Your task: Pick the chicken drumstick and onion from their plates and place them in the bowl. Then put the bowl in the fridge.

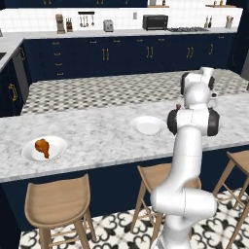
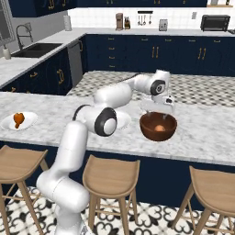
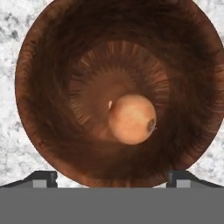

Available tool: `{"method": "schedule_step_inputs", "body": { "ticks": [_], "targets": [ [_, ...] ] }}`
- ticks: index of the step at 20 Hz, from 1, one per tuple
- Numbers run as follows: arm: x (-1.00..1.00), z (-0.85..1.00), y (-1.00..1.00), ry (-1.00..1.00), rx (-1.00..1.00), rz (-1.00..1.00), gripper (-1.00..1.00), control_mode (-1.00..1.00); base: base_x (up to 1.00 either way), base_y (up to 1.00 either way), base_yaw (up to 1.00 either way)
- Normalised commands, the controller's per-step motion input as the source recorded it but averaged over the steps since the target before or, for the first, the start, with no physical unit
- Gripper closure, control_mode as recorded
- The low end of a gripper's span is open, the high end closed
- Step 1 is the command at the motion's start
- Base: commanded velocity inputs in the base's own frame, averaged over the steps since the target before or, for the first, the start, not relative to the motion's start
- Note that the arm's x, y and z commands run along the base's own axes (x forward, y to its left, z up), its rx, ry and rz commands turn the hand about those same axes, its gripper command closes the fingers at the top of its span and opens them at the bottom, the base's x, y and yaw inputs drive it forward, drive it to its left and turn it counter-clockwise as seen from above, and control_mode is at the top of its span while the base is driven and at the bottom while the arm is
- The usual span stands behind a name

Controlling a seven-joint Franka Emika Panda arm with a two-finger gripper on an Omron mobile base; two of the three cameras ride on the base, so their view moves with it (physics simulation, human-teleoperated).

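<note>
The onion (image 3: 131, 119), a smooth tan ball, lies loose on the ribbed floor of the glossy reddish-brown bowl (image 3: 52, 65), a little off centre. The gripper (image 3: 112, 178) hangs straight above it with its dark tips spread wide, holding nothing. The bowl stands on the veined marble counter (image 2: 206, 133). The drumstick (image 1: 43, 146) (bulbous, tapering to bone) rests on its round white plate (image 1: 56, 151), well apart; the nearer plate (image 1: 147, 125) is bare.

Base views behind the arm, left and right, sharing the counter (image 1: 97, 141), hand view close above the bowl (image 3: 48, 87)
</note>
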Motion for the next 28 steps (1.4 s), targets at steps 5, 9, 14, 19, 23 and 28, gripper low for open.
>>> {"method": "schedule_step_inputs", "body": {
  "ticks": [5, 9, 14, 19, 23, 28],
  "targets": [
    [-0.91, 0.59, 1.0, -0.05, -0.23, 0.05, -1.0, -1.0, 0.0, 0.0, 0.0],
    [-1.0, 0.29, 1.0, -0.22, -0.02, 0.1, -1.0, -1.0, 0.0, 0.0, 0.0],
    [-1.0, 0.53, 1.0, -0.28, -0.01, 0.05, -1.0, -1.0, 0.0, 0.0, 0.0],
    [-1.0, 0.15, 1.0, -0.21, -0.07, 0.04, -1.0, -1.0, 0.0, 0.0, 0.0],
    [-1.0, 0.17, 0.97, -0.08, -0.02, 0.08, -1.0, -1.0, 0.0, 0.0, 0.0],
    [-0.5, 0.09, 0.48, 0.04, 0.07, 0.15, -1.0, -1.0, 0.0, 0.0, 0.0]
  ]
}}
